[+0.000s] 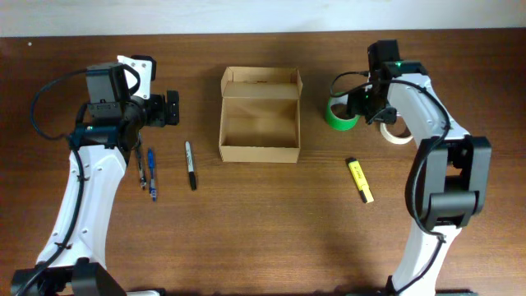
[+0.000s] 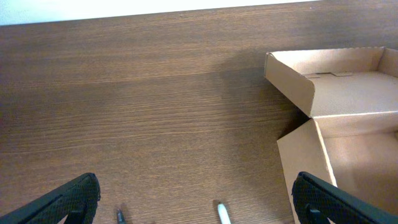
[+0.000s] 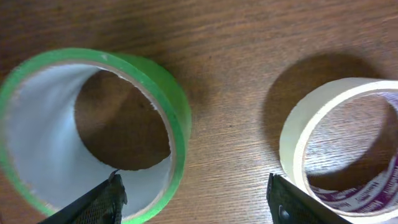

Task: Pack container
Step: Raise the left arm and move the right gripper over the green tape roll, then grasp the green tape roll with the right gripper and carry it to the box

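The container (image 1: 260, 151) is an open tan cardboard box at the table's middle, its flap lid standing at the back; its inside looks empty. It also shows in the left wrist view (image 2: 292, 81). My left gripper (image 1: 170, 108) is open and empty, left of the box, above the table (image 2: 199, 208). My right gripper (image 1: 362, 104) is open at a green tape roll (image 1: 339, 113). In the right wrist view the jaws (image 3: 196, 202) straddle the green roll's (image 3: 177, 99) near wall, one finger inside it, the other beside a cream tape roll (image 3: 292, 140).
A black marker (image 1: 191, 164), a blue pen (image 1: 152, 174) and a dark pen (image 1: 141, 168) lie left of the box; the marker's tip (image 2: 222, 213) shows between my left fingers. A yellow highlighter (image 1: 359, 179) lies right of the box. The cream roll (image 1: 396, 131) sits right of the green one.
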Tool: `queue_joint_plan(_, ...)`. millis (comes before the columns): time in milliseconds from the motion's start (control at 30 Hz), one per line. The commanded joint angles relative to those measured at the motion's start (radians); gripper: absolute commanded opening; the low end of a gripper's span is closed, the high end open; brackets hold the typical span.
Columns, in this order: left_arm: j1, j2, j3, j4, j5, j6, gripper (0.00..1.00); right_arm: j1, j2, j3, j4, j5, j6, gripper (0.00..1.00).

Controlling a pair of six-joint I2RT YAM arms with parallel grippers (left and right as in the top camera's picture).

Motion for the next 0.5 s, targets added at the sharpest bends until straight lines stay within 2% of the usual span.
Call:
queue_joint_plan(0, 0.002, 0.006, 0.014, -0.001, -0.004, 0.017, 0.99, 0.003, 0.027, 0.019, 0.009, 0.015, 0.013, 0.73)
queue_joint_plan(67, 0.002, 0.006, 0.014, -0.001, -0.004, 0.017, 0.99, 0.003, 0.035, 0.019, 0.014, 0.012, 0.013, 0.68)
queue_joint_plan(100, 0.002, 0.006, 0.014, -0.001, -0.004, 0.017, 0.99, 0.004, 0.038, 0.019, 0.015, 0.012, 0.013, 0.61)
queue_joint_plan(167, 0.002, 0.006, 0.014, -0.001, -0.004, 0.017, 0.99, 0.003, 0.044, 0.019, 0.016, 0.012, 0.013, 0.33)
queue_joint_plan(200, 0.002, 0.006, 0.014, -0.001, -0.004, 0.017, 0.99, 0.003, 0.048, 0.019, 0.016, 0.013, 0.013, 0.28)
queue_joint_plan(367, 0.002, 0.006, 0.014, -0.001, -0.004, 0.017, 0.99, 0.003, 0.071, 0.019, 0.013, 0.013, 0.013, 0.27)
queue_joint_plan(433, 0.002, 0.006, 0.014, -0.001, -0.004, 0.017, 0.99, 0.003, 0.075, 0.019, 0.013, 0.013, 0.013, 0.20)
queue_joint_plan(467, 0.002, 0.006, 0.014, -0.001, -0.004, 0.017, 0.99, 0.003, 0.075, 0.019, 0.014, 0.013, 0.013, 0.11)
